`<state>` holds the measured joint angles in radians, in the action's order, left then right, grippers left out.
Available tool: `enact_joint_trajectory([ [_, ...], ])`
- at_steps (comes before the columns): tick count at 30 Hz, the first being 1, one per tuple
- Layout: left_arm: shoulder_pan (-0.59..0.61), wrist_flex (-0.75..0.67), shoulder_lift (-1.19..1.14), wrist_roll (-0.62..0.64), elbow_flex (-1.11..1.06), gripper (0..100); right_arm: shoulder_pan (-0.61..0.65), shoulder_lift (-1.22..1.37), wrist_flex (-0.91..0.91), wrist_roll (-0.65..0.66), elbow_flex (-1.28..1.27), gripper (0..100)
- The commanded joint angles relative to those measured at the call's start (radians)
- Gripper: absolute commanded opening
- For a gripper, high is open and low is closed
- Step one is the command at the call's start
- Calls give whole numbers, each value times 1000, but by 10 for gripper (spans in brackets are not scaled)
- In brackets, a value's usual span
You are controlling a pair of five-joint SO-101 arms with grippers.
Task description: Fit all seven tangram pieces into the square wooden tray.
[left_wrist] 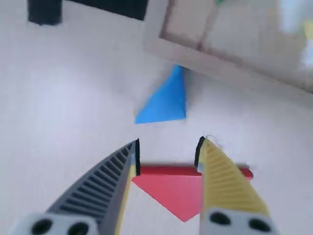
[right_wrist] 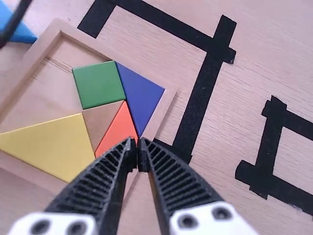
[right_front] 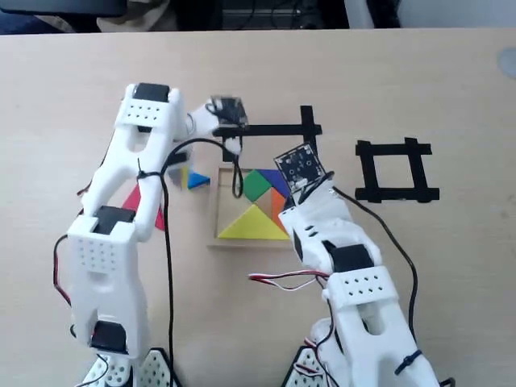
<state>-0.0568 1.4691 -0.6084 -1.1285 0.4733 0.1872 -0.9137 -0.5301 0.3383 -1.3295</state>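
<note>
Bare corner of tray (right_wrist: pixel 43 94), cable (right_front: pixel 235 173) overhead

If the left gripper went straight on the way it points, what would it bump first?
Most likely the red triangle, lying between the left gripper's open fingers. Past it come the blue triangle and then the wooden tray. How high the gripper hangs is hard to tell.

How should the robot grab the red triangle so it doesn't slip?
Probably from straight above, because the red triangle lies flat on the table. Put one finger on its long straight edge and the other at the opposite corner; the slanted sides would likely squeeze out. The left gripper hangs open over that edge.
</note>
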Motion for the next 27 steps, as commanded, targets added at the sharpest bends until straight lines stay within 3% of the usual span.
enact_joint_trajectory([
  [1, 7, -17, -8, 80, 156, 182, -3, -16, 18, 12, 5, 12],
  [10, 13, -147, -213, 319, 216, 173, -3, -16, 18, 12, 4, 12],
  [15, 7, -144, -262, 245, 213, 70, -3, -16, 18, 12, 5, 12],
  [27, 64, 172, -256, 164, 297, 76, -3, -16, 15, 12, 8, 12],
])
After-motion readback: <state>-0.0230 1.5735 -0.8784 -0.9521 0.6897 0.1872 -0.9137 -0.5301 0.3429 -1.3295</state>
